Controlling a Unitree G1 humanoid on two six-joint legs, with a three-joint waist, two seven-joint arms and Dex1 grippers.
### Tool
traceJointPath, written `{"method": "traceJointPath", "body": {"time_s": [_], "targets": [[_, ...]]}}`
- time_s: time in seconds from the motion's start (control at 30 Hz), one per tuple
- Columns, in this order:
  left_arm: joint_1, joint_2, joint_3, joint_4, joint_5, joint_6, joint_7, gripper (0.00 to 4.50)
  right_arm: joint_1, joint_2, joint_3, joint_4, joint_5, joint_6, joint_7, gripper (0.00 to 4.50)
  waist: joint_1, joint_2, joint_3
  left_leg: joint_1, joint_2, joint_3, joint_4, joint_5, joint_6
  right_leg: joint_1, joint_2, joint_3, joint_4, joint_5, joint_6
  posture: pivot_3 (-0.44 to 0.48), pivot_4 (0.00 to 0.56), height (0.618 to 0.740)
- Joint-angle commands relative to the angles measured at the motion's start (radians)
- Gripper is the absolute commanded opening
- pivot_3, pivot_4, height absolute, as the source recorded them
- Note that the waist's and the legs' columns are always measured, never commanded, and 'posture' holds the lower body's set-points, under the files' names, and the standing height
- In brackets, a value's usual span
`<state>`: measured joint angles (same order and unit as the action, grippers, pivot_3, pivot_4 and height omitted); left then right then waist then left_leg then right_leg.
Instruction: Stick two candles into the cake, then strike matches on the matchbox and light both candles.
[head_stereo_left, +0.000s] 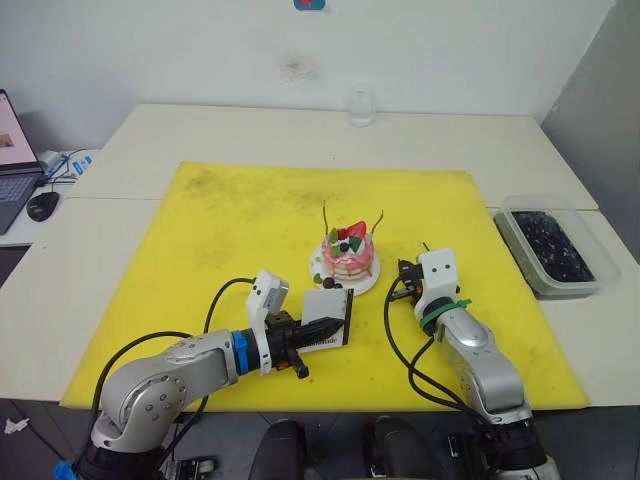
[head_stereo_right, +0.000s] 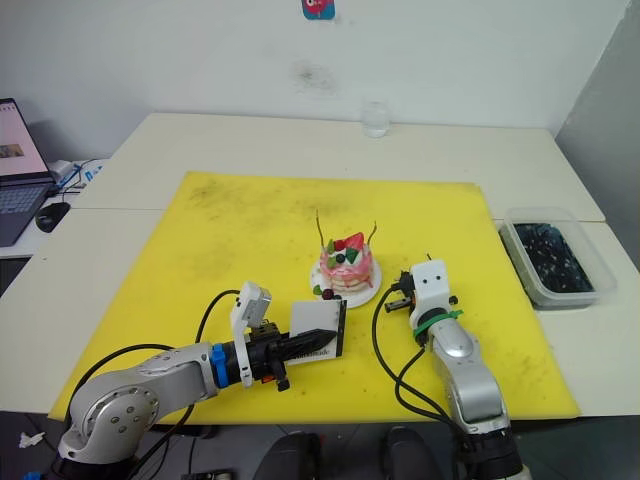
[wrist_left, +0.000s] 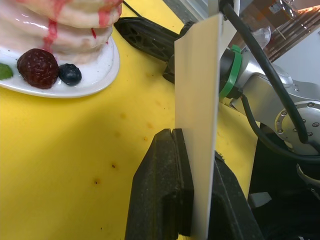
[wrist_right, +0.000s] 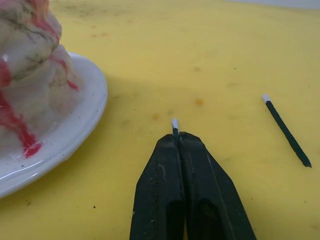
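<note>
The cake (head_stereo_left: 347, 255) is being carried on a white plate (head_stereo_left: 371, 280) near the middle of a yellow mat (head_stereo_left: 220, 230), which is being spread over a pale tabletop (head_stereo_left: 200, 135). Two candles (head_stereo_left: 325, 216) are being held upright in the cake's top, one at each side. Broad bare mat is being left open behind the cake and to the robot's left; the mat's near edge is lying just under both arms.

The matchbox (head_stereo_left: 328, 317) is being gripped on edge by the left claw (wrist_left: 192, 187), its fingers pressed shut against both flat faces, just in front of the plate. Black print is being shown on the box's face, but it is too small to be read.

The right claw (wrist_right: 178, 137) is being kept closed on one of the matches (wrist_right: 174, 125), whose white tip is poking out between the fingertips, just beside the plate's rim. A second match (wrist_right: 285, 131) is lying loose on the mat nearby, apart from the claw.

A clear glass (head_stereo_left: 360, 105) is being kept at the tabletop's far edge by a white wall. A clear bin of dark items (head_stereo_left: 553, 245) is sitting off the mat to the right; a laptop (head_stereo_left: 12, 165) and a mouse (head_stereo_left: 43, 205) are resting on a side desk to the left.
</note>
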<state>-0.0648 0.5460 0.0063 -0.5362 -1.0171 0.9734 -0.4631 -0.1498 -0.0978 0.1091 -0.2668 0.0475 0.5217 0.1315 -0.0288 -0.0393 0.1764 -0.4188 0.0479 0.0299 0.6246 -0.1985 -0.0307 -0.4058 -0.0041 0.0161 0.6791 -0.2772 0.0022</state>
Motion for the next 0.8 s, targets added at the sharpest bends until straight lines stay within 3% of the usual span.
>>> {"method": "traceJointPath", "body": {"time_s": [0.03, 0.33, 0.5, 0.8], "targets": [[0.007, -0.004, 0.011, -0.043, -0.014, -0.006, 0.002, 0.0, 0.002, -0.001, -0.019, -0.107, 0.02, 0.046, 0.001, 0.04, 0.0, 0.0, 0.0, 0.0, 0.0, 0.0, 0.0, 0.0, 0.0, 0.0, 0.0, 0.0, 0.0, 0.0, 0.0, 0.0, 0.15, 0.74], [-0.012, -0.009, 0.005, -0.028, -0.016, -0.003, -0.003, 0.0, 0.059, -0.049, -0.052, -0.342, 0.071, 0.209, 0.031, 0.04, 0.0, 0.0, 0.0, 0.0, 0.0, 0.0, 0.0, 0.0, 0.0, 0.0, 0.0, 0.0, 0.0, 0.0, 0.0, 0.0, 0.15, 0.74], [-0.024, 0.007, -0.001, -0.025, -0.025, 0.011, -0.031, 0.0, 0.217, -0.148, -0.075, -0.498, 0.136, 0.243, 0.123, 0.04, 0.003, 0.0, 0.0, -0.001, 0.0, 0.0, -0.001, 0.0, 0.0, 0.0, 0.0, 0.0, -0.001, -0.001, 0.0, 0.0, 0.15, 0.74], [-0.034, 0.01, -0.008, -0.017, -0.007, 0.016, -0.055, 0.0, 0.339, -0.144, -0.004, -0.371, 0.118, 0.005, 0.173, 0.04, -0.002, 0.0, 0.0, 0.001, 0.0, -0.001, 0.0, 0.0, 0.0, 0.0, 0.0, 0.0, 0.0, -0.004, -0.006, 0.0, 0.15, 0.74]]}}
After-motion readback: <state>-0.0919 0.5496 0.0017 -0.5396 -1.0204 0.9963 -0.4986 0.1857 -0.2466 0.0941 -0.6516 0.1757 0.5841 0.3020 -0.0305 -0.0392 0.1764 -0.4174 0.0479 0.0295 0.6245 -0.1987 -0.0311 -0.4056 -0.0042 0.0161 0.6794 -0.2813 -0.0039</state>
